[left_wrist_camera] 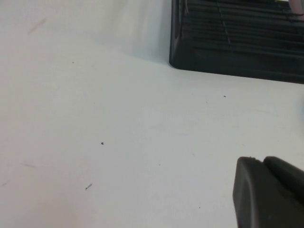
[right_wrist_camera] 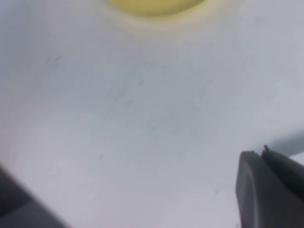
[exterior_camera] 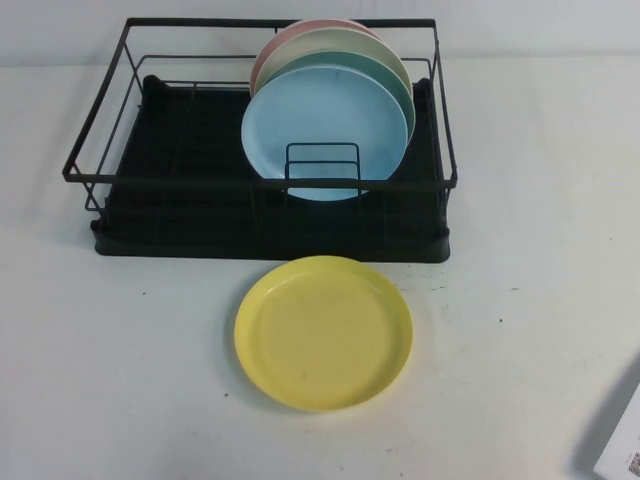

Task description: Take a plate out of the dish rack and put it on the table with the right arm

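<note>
The plate (exterior_camera: pixel 323 331) is lying flat on the worktop (exterior_camera: pixel 120 360) just before the rack (exterior_camera: pixel 270 215), both grippers sitting clear, fingers' spread untellable, so only a stray sweep risks nudging it.

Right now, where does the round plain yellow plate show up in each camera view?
High view: the round plain yellow plate lies flat on the off-white table, centre foreground, in front of the black wire dish rack.
Left wrist view: not in it; only the rack's corner, table and left gripper.
Right wrist view: a blurred yellow edge, beyond the right gripper.
Shared landmark: the table.
</note>
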### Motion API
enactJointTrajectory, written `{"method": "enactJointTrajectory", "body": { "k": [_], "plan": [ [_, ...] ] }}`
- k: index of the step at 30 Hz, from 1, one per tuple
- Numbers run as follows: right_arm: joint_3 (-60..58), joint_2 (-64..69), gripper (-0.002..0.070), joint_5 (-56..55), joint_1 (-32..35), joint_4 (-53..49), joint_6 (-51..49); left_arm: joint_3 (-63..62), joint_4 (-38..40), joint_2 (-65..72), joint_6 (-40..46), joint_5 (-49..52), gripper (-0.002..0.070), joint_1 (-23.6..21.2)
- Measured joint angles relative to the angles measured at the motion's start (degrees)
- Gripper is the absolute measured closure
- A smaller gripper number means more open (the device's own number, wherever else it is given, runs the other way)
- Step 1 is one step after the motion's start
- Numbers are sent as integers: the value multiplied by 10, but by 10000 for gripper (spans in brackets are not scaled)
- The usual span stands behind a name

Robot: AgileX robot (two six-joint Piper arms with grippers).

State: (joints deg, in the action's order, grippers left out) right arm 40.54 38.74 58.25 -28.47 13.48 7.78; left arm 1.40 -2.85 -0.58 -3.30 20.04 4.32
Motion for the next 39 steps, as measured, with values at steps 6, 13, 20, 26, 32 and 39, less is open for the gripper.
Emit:
{"method": "enactJointTrajectory", "body": {
  "k": [6,13,20,26,32,39],
  "plan": [
    [-176,-116,694,-181,123,8,93,0,0,0,0,0,679,0],
    [-310,-268,694,-367,211,21,108,0,0,0,0,0,679,0],
    [-398,-365,694,-512,268,65,109,0,0,0,0,0,679,0],
    [-420,-392,694,-487,271,93,110,0,0,0,0,0,679,0],
    [-422,-392,694,-401,271,28,100,0,0,0,0,0,679,0],
    [-423,-392,694,-375,271,10,82,0,0,0,0,0,679,0]
  ]
}}
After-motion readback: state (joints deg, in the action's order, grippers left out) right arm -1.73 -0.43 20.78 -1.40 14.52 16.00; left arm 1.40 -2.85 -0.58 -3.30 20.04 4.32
